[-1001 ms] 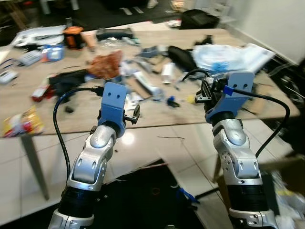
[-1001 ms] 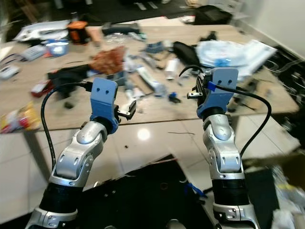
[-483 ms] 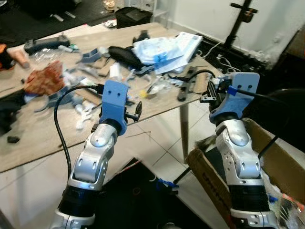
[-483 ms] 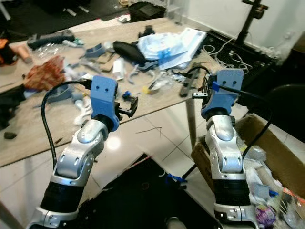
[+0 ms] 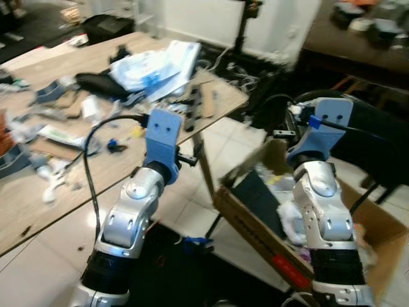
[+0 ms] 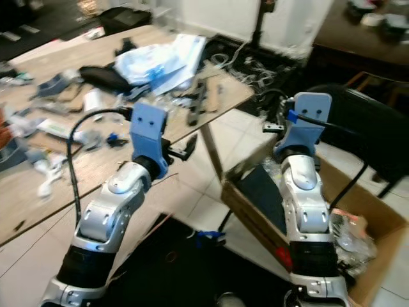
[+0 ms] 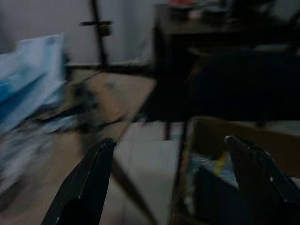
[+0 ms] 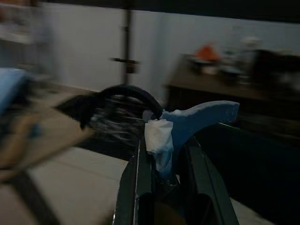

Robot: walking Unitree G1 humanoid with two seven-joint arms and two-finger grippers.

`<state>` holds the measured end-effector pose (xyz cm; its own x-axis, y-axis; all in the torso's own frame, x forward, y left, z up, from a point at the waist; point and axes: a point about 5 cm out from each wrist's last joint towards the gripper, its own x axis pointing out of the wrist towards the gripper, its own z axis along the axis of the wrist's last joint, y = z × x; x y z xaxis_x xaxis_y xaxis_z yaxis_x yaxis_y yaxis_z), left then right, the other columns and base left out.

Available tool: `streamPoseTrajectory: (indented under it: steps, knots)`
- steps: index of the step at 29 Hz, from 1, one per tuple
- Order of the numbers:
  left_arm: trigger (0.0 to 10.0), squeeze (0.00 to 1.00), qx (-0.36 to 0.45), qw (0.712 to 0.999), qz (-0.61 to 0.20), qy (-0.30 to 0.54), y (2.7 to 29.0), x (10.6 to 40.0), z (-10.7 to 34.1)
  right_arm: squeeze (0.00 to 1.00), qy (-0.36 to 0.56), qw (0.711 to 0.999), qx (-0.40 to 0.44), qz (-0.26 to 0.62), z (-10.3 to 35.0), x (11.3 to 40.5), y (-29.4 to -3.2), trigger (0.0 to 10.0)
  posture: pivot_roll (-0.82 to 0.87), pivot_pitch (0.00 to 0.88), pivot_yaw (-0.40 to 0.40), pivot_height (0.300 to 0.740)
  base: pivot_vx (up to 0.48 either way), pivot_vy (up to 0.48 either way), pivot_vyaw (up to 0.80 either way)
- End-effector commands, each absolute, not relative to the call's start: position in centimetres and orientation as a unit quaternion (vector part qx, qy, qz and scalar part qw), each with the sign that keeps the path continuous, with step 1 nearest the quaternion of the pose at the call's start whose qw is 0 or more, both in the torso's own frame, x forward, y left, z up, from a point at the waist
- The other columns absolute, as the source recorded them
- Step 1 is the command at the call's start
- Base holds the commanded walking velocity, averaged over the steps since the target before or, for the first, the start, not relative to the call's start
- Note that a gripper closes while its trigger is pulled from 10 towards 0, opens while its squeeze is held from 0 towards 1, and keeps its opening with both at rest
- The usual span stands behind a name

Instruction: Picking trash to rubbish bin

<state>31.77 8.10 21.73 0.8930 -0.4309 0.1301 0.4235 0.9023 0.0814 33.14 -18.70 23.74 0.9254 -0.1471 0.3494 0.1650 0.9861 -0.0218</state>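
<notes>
My right gripper is shut on a piece of trash: a curved blue scrap with a white crumpled bit on it. In the eye views that gripper is raised above the far end of an open cardboard box, which serves as the bin and holds mixed rubbish. My left gripper is open and holds nothing, and it hangs off the corner of the wooden table. Its two fingers stand wide apart in the left wrist view, with the box behind them.
The wooden table on my left is strewn with several bits of trash, among them a white-and-blue plastic bag. A black chair stands behind the box. A dark table and tangled cables lie along the far wall.
The whole view has swung to the right: the table has slid off to the left and the cardboard box has come further into view. Both grippers have turned too, but keep the same hold.
</notes>
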Motion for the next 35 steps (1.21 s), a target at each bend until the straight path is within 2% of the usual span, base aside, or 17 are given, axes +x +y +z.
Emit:
streamPoseTrajectory:
  steps: [1,4,17,20,21,24,27,35]
  knots:
    - [10.0,0.00,0.023,0.973,-0.222,-0.063,8.0,31.7,21.1,0.00,-0.150,0.984,-0.031,-0.093,22.7,33.2,-19.1,10.0,-0.02,0.156,-0.005,0.740,0.000,0.000,-0.80]
    - [10.0,0.00,0.029,0.980,-0.189,-0.050,8.7,32.1,20.7,0.00,-0.134,0.985,-0.032,-0.099,22.1,33.2,-19.4,10.0,-0.02,0.156,-0.005,0.740,0.000,0.000,-0.80]
    - [10.0,0.00,0.021,0.986,-0.158,-0.051,9.5,32.4,20.7,0.00,-0.119,0.986,-0.037,-0.110,21.6,33.2,-19.7,10.0,-0.02,0.156,-0.001,0.740,0.000,0.000,-0.80]
    - [10.0,0.00,0.029,0.994,-0.090,-0.062,10.7,33.0,20.7,0.00,-0.115,0.986,-0.039,-0.115,21.4,33.2,-19.9,10.0,-0.02,0.156,-0.001,0.740,0.000,0.000,-0.80]
    - [10.0,0.00,0.029,0.994,-0.090,-0.062,10.7,33.0,20.7,0.00,-0.115,0.986,-0.039,-0.115,21.4,33.2,-19.9,10.0,-0.02,0.156,-0.001,0.740,0.000,0.000,-0.80]
    - [10.0,0.00,0.041,0.997,-0.001,-0.072,12.5,33.5,20.3,0.00,-0.107,0.986,-0.037,-0.119,20.8,33.1,-20.2,10.0,-0.03,0.150,0.000,0.740,0.000,0.000,-0.73]
    - [10.0,0.00,0.047,0.996,0.027,-0.065,13.5,33.6,19.9,0.00,-0.095,0.988,-0.031,-0.120,19.9,32.9,-20.3,10.0,-0.03,0.150,0.000,0.740,0.000,0.000,-0.19]
    - [10.0,0.00,0.070,0.997,-0.007,-0.040,12.7,33.3,18.4,0.00,-0.074,0.991,-0.021,-0.113,18.3,32.7,-20.2,10.0,-0.02,0.138,0.001,0.740,0.000,0.000,0.00]
